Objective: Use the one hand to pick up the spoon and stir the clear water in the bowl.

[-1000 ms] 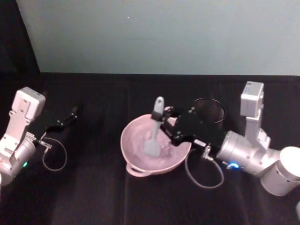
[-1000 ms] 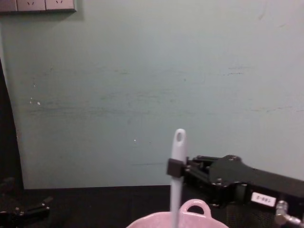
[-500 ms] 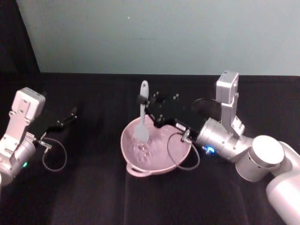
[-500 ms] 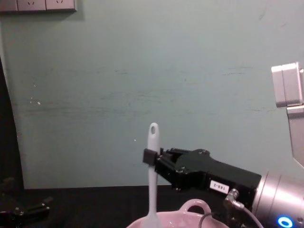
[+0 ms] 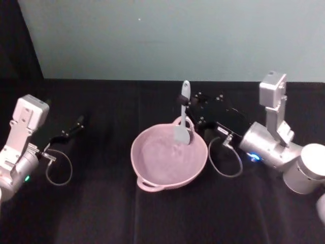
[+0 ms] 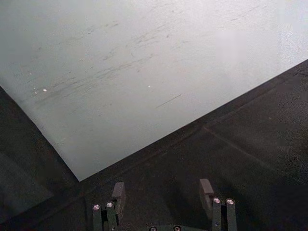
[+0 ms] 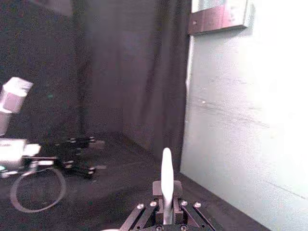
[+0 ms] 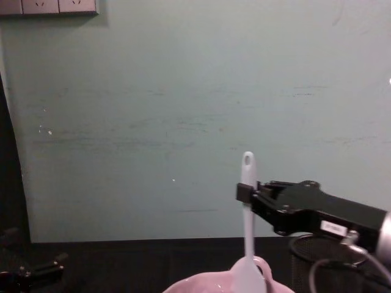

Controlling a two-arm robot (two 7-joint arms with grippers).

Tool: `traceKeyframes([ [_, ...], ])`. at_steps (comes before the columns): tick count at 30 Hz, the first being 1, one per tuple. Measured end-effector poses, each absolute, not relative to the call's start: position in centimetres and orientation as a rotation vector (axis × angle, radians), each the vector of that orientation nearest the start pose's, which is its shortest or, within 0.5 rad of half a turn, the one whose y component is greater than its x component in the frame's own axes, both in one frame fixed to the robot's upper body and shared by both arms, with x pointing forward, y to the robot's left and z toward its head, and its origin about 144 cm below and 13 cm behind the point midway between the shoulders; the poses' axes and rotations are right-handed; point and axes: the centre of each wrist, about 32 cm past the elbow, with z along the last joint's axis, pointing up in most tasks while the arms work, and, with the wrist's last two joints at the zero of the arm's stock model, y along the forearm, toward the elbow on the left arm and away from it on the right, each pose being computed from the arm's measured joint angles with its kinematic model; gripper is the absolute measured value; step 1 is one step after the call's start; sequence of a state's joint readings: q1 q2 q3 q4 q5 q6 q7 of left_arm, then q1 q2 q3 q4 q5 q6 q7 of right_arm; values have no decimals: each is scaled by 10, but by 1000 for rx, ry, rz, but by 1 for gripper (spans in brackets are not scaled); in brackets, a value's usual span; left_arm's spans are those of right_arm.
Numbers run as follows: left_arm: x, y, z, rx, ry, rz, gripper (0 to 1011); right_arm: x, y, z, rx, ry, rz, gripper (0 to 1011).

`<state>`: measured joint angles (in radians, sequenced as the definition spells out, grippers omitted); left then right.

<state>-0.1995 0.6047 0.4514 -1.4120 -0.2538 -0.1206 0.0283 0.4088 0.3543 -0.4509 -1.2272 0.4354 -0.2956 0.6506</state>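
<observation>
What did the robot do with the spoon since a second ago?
The right gripper, gripping the spoon the whole time, swept it from the middle of the bowl over to the left side, then back across to the far right rim. The bowl stayed put, and the left gripper stayed parked and open at the left.

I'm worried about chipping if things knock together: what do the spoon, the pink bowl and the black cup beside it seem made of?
The spoon looks like matte white plastic: thin, with a moulded hole at its tip. The bowl is probably glazed ceramic: smooth pale pink with a soft sheen. The cup looks like black wire mesh, likely metal: its wall is see-through.
</observation>
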Motion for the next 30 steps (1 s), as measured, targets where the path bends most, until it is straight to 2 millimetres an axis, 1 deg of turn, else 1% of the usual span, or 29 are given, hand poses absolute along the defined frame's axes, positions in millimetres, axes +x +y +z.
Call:
traceKeyframes([
  [3,489,310,1140,304,-285,1248,1011,546,-248,1166,80,-192,-619,111],
  [4,489,310,1140,304,-285,1248,1011,540,-250,1168,81,-176,-600,111],
  [6,489,310,1140,304,-285,1248,1011,535,-251,1169,86,-154,-577,112],
  [7,489,310,1140,304,-285,1248,1011,531,-250,1169,92,-133,-554,111],
  [10,489,310,1140,304,-285,1248,1011,525,-246,1167,102,-102,-520,111],
  [13,489,310,1140,304,-285,1248,1011,521,-233,1162,127,-66,-472,111],
  [16,489,310,1140,304,-285,1248,1011,522,-224,1158,137,-55,-456,111],
  [19,489,310,1140,304,-285,1248,1011,531,-210,1153,158,-74,-456,112],
  [20,489,310,1140,304,-285,1248,1011,531,-210,1153,158,-74,-456,112],
  [23,489,310,1140,304,-285,1248,1011,541,-202,1150,165,-107,-490,112],
  [27,489,310,1140,304,-285,1248,1010,552,-201,1147,149,-176,-562,112],
  [30,489,310,1140,304,-285,1248,1011,556,-203,1147,136,-214,-605,112],
])
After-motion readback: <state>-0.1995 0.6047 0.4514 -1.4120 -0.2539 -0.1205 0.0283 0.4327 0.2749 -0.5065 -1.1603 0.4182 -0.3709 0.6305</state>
